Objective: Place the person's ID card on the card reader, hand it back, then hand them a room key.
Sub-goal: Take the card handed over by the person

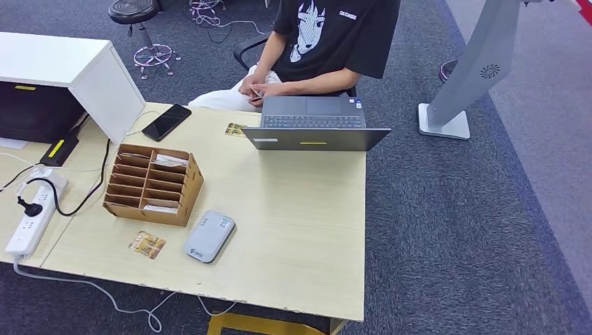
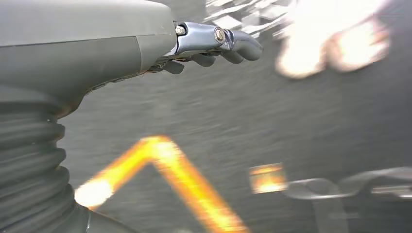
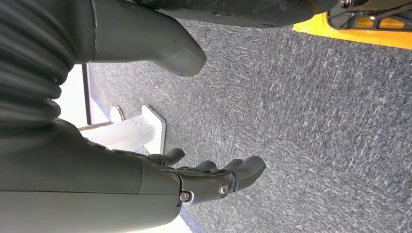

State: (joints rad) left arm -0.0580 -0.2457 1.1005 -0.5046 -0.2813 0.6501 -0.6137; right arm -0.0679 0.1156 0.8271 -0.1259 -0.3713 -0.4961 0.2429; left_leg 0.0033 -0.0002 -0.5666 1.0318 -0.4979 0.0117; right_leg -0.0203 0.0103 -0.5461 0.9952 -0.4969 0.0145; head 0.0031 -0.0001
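1. Hands first: the left hand [image 2: 214,46] shows in its wrist view with the fingers [image 2: 243,46] stretched out and slightly curled at the tips, apart from the thumb side, holding nothing. The picture is motion-blurred, with dark carpet and bright orange streaks behind it.
2. The right hand [image 3: 214,177] hangs over dark grey carpet in its wrist view. Its fingers [image 3: 248,170] are extended and loosely bent, the thick grey thumb [image 3: 165,46] stands well apart from them, and nothing lies between them.
3. In the head view a pale wooden table [image 1: 293,230] carries the task's things. The grey card reader [image 1: 209,236] lies flat near the table's near edge, just beside the cardboard organizer [image 1: 153,183].
4. A small printed card [image 1: 147,244] lies flat on the table beside the card reader, apart from it. Another small card [image 1: 235,129] lies near the far edge, next to the laptop [image 1: 315,125].
5. The organizer's slots hold a few pale cards; what they are cannot be told.
6. A person [image 1: 328,42] in a black T-shirt sits behind the laptop, both hands together at the lap, fingers on a small flat item that is too small to identify.
7. A black phone [image 1: 166,121] lies at the far left of the table, beside a white box [image 1: 70,70]. A white power strip [image 1: 31,216] rests on the adjoining surface.
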